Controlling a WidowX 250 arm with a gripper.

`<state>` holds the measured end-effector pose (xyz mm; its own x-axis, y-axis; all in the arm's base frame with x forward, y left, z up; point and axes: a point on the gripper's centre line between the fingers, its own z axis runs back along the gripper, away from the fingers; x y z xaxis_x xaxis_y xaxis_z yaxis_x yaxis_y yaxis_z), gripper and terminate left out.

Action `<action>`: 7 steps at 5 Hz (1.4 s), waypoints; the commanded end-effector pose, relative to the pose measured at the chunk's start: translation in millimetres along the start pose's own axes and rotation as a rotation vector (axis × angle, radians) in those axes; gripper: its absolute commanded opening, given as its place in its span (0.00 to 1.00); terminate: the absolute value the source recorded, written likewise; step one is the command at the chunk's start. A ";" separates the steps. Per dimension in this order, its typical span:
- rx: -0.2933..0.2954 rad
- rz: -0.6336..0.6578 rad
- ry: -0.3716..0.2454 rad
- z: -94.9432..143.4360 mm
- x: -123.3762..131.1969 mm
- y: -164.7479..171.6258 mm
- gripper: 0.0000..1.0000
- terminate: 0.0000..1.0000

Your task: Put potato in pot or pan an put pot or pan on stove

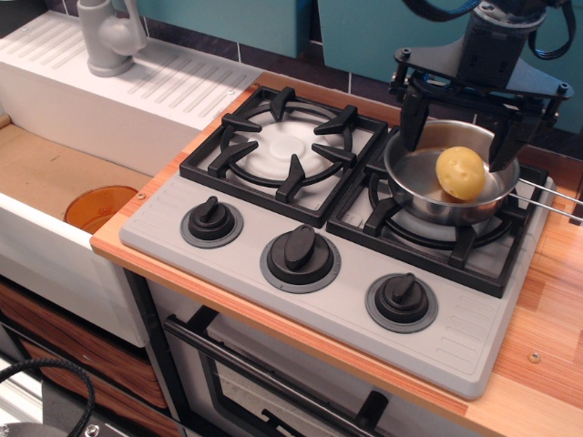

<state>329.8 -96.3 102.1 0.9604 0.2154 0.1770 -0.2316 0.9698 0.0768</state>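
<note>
No brand, label or writing can be read anywhere in the view. One stove (pixel 273 238) sits on the wooden desk (pixel 547 300), grey, with two black grates: the left grate (pixel 284 150) is bare over its white disc, and the right grate (pixel 455 238) carries one steel pot (pixel 421 182). Three dark round knobs line the near edge of the stove: left knob (pixel 211 219), middle knob (pixel 300 254), right knob (pixel 402 299).

One yellow potato (pixel 461 173) lies inside the pot, toward its right side, against the inner wall. The pot's thin wire handle (pixel 547 193) runs out to the right, over the edge of the stove.

My fingers (pixel 459 132) hang just above the pot, spread wide apart and holding nothing: the left one (pixel 413 118) stands over the pot's far left rim, and the other stands over its right rim, beside the potato. Whether either tip touches the rim cannot be told.

To the left of the stove lies one white sink (pixel 55 100) with a ribbed drainboard, one grey tap (pixel 109 36) at its far edge, and one orange round object (pixel 100 208) in the basin, near the desk's corner. Teal panels (pixel 237 18) back the scene. Below the stove, one dark oven handle (pixel 264 387) crosses the front.
</note>
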 end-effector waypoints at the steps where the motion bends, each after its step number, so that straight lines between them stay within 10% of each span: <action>1: -0.007 0.012 -0.058 24.2 33.6 8.9 1.00 0.00; 4: -0.005 -0.044 -0.095 10.4 75.6 31.8 1.00 0.00; 7: -0.005 -0.024 -0.112 -0.5 59.4 39.8 1.00 0.00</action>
<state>369.5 -42.7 79.9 0.9633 0.1809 0.1981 -0.2051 0.9726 0.1097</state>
